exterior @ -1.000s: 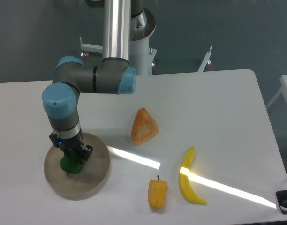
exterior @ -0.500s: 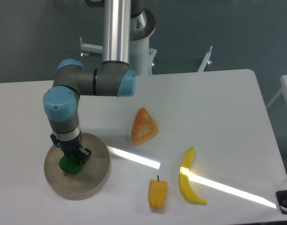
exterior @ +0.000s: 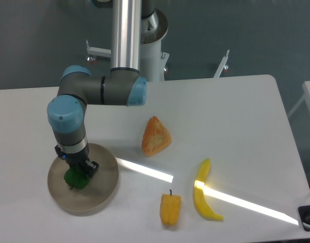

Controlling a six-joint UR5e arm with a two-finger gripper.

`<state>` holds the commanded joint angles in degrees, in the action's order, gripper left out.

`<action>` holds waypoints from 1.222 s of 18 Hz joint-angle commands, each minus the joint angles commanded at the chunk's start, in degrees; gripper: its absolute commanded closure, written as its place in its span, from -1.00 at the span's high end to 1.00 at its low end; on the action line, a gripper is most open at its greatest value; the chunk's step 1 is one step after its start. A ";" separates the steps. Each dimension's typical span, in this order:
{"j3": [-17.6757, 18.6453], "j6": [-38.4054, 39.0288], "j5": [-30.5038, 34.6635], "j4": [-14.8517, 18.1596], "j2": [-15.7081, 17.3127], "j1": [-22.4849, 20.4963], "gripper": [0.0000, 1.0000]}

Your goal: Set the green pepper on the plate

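I am working in what looks like a robotics lab, not a home. The plain white rectangular worktop (exterior: 236, 111) stands before a bare dark grey-blue wall (exterior: 246, 35), and the grey and light-blue jointed robot arm (exterior: 102, 90) is fixed on a thick white metal column (exterior: 154, 53). The smooth yellow plastic-looking banana (exterior: 204, 197) seems to be a toy prop.

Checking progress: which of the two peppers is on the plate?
The green pepper, under the gripper on the plate. The orange-yellow pepper lies on the bare table beside the banana.
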<state>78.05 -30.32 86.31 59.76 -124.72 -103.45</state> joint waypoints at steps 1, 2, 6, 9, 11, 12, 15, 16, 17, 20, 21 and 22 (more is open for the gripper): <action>0.00 0.00 0.09 0.00 0.00 0.09 -0.30; 0.00 0.00 0.09 0.00 0.00 0.09 -0.12; -0.09 0.09 0.09 0.00 0.35 0.00 0.57; 0.00 0.09 0.00 0.09 0.97 -0.09 0.78; 0.00 0.00 -0.35 0.18 1.49 -0.26 0.90; 0.00 -0.09 -0.53 0.18 1.67 -0.44 0.97; -0.09 -0.26 -0.53 0.26 2.55 -1.66 1.00; -0.09 -0.26 -0.62 0.26 3.16 -2.37 1.00; -0.09 -0.35 -0.53 0.35 3.60 -3.07 1.00; -0.09 -1.83 -0.53 0.61 4.57 -6.14 1.00; -0.09 -3.24 -0.62 0.88 5.09 -7.28 1.00; 0.00 -4.56 -0.53 0.97 5.36 -8.51 1.00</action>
<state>78.05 -34.88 85.78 60.73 -119.36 -111.96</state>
